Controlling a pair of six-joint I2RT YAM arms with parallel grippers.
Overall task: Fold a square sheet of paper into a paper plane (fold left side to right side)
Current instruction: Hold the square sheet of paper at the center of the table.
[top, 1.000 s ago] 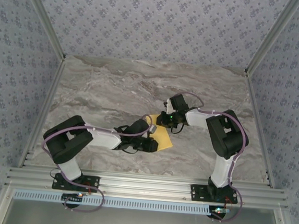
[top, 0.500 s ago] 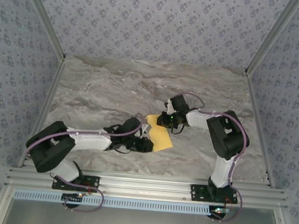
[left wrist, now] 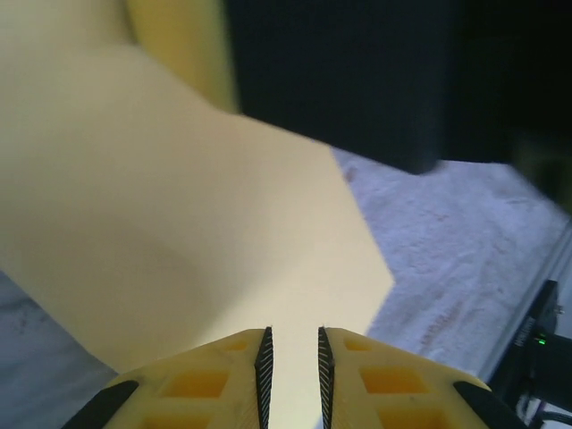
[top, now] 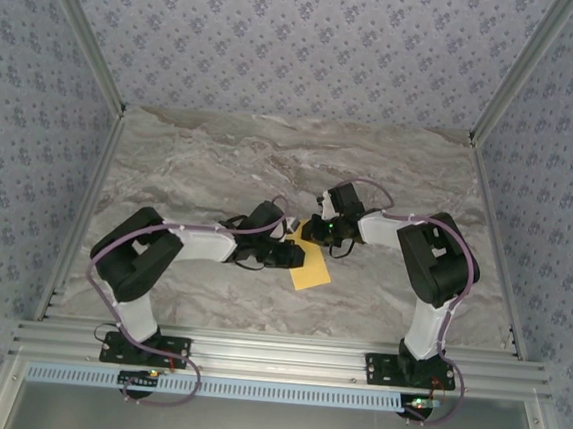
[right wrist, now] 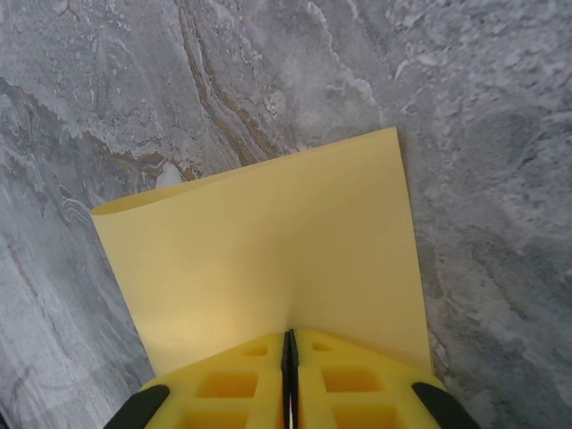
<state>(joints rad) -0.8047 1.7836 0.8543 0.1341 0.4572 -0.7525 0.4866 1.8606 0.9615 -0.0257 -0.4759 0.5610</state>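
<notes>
The square sheet of paper (top: 311, 270) is yellow-orange and lies on the marble table between my two grippers. My right gripper (top: 313, 233) is at the sheet's far edge. In the right wrist view its jaws (right wrist: 289, 335) are pressed together on the paper (right wrist: 268, 250), with a faint pucker at their tips. The sheet's left edge curls up there in a soft fold. My left gripper (top: 285, 253) is at the sheet's left side. In the left wrist view its jaws (left wrist: 295, 344) stand a narrow gap apart, right over the raised paper (left wrist: 179, 223).
The marble table (top: 220, 169) has patterned walls on three sides and an aluminium rail (top: 274, 359) along its near edge. My left elbow (top: 132, 261) juts out over the table's left part. A dark body (left wrist: 357, 71) looms close above the paper in the left wrist view.
My left arm swung back up. Its gripper moved from the sheet's lower left edge toward the far left, closer to the right gripper. The right arm stayed put.
</notes>
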